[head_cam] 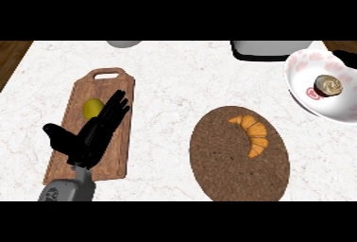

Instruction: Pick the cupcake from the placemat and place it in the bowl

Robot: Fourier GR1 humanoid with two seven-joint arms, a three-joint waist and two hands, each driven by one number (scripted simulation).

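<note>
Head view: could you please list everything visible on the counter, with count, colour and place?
counter: one, white marbled, fills the view
cutting board: one, brown wood with a handle slot, left side
round fruit: one, yellow-green, on the cutting board, partly behind the fingers
placemat: one, dark brown oval, centre right
croissant: one, orange, on the placemat's upper part
bowl: one, white with pink pattern, right edge
cupcake: one, brown with pale swirled top, inside the bowl
grey objects at the far edge: two, cut off, cannot tell what they are
left hand: one, black, open, fingers straight, over the cutting board
right hand: possibly a dark shape at the bowl's upper right; cannot tell
</note>
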